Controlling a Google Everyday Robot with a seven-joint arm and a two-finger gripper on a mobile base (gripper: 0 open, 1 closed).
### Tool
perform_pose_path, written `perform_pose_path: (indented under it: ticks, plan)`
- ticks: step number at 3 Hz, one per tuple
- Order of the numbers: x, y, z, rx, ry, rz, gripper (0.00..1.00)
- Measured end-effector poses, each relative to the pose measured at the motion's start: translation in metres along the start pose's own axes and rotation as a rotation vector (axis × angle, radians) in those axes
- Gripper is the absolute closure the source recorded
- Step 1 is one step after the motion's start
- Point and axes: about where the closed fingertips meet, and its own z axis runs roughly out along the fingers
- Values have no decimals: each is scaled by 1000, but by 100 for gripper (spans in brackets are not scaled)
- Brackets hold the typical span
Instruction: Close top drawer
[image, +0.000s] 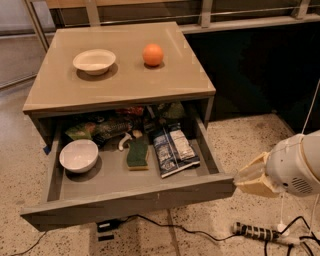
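Observation:
The top drawer (130, 202) of the tan-topped cabinet (120, 90) stands pulled far out, with its grey front facing me. Inside lie a white bowl (78, 155), a green sponge (137, 152), a foil snack packet (174, 150) and several bags at the back. My gripper (250, 177), tan below a white wrist, is at the right. Its tip is at the right end of the drawer front, touching it or nearly so. The lower drawers are hidden under the open one.
On the cabinet top sit a cream bowl (94, 61) and an orange (153, 54). A power strip (257, 232) and black cables (165, 227) lie on the speckled floor below the drawer. A dark wall panel (260, 65) stands to the right.

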Motion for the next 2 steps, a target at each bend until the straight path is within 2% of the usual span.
perform_pose_path:
  ticks: [2]
  plan:
    - [8,34,56,-11,-66,61,100]
